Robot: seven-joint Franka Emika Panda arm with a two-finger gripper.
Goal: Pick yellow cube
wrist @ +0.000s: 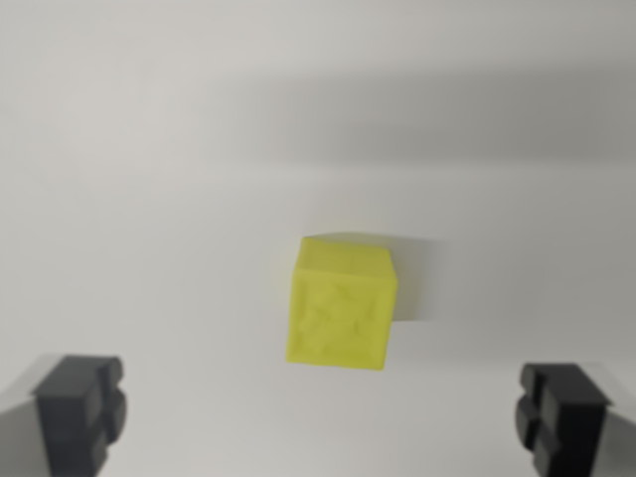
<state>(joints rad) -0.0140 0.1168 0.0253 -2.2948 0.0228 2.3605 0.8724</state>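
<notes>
At the bottom left corner sits one dark finger [81, 412] of the gripper [323, 415]. It looks like a chunky black block, and it touches nothing. Next, near the middle, is the yellow cube [341, 306] on a plain white table [149, 199]. The cube is a bit blurry (its front face has a bumpy pattern that is hard to make out). It sits a little turned, with a soft shadow on its right side. At the bottom right corner is the other dark finger. The two fingers are spread wide apart, and the cube lies farther up in the picture than they do, free and not held
</notes>
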